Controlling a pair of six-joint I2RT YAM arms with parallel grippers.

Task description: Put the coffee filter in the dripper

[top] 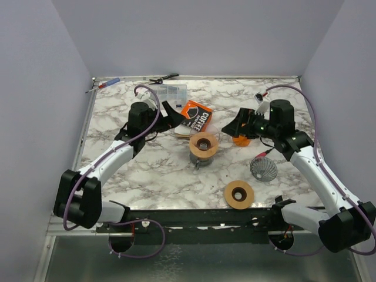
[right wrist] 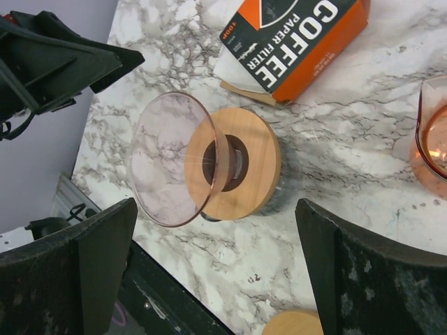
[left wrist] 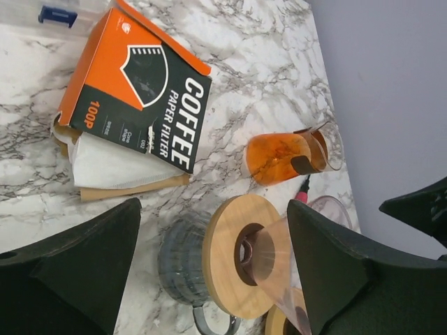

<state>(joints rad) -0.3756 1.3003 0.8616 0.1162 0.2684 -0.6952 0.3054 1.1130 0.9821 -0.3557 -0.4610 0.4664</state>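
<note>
The dripper [top: 204,145] is a clear cone in a wooden ring on a grey mug at the table's centre; it also shows in the left wrist view [left wrist: 230,255] and the right wrist view [right wrist: 241,167]. No filter shows in the cone. The orange-and-black coffee filter box [top: 195,116] lies behind it, with white paper filters [left wrist: 112,167] sticking out of its open end. My left gripper [top: 171,117] is open and empty, left of the box. My right gripper [top: 237,126] is open and empty, right of the dripper.
An orange glass [top: 241,140] stands under my right gripper. A wire mesh cone [top: 263,168] and a second wooden ring [top: 239,194] lie at the front right. A clear plastic box [top: 167,94], a screwdriver [top: 104,85] and pliers [top: 163,77] lie at the back.
</note>
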